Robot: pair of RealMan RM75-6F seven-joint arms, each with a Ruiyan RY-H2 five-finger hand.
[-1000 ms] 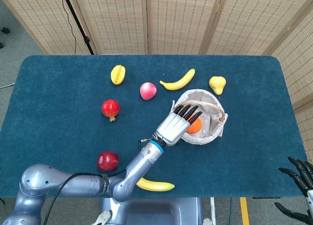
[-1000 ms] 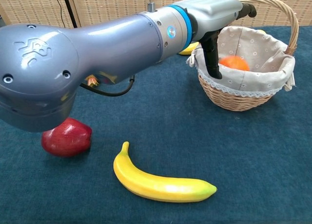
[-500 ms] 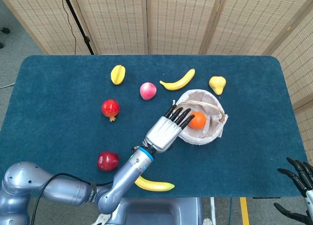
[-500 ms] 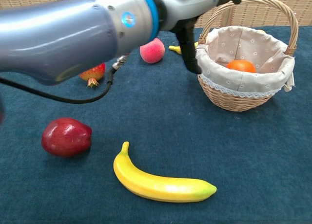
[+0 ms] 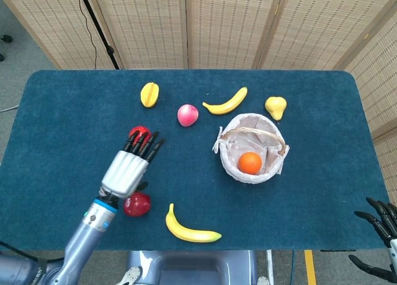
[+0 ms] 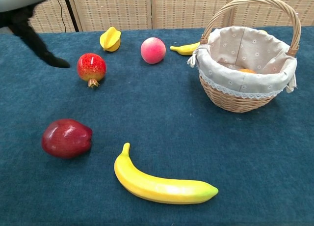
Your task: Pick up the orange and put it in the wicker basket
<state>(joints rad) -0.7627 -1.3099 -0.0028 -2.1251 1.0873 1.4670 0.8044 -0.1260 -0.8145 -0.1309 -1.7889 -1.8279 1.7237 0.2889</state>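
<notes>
The orange (image 5: 250, 163) lies inside the cloth-lined wicker basket (image 5: 275, 135) right of the table's middle. In the chest view only a sliver of the orange (image 6: 247, 70) shows over the lining of the basket (image 6: 230, 96). My left hand (image 5: 129, 168) hovers over the left part of the table, empty, fingers straight and apart, above the red apple (image 5: 137, 204) and partly covering the pomegranate (image 5: 138, 132). One of its fingers (image 6: 39, 45) shows at the chest view's top left. My right hand (image 5: 378, 227) hangs off the table's right front corner, fingers apart, holding nothing.
On the blue table (image 5: 68, 111) lie a starfruit (image 5: 149, 94), a peach (image 5: 187, 114), a far banana (image 5: 226, 102), a pear (image 5: 275, 106) and a near banana (image 5: 190, 228). A folding screen (image 5: 205, 25) stands behind.
My left hand has drawn back from the basket to the left and toward me, leaving the orange in the basket. The right hand has not moved.
</notes>
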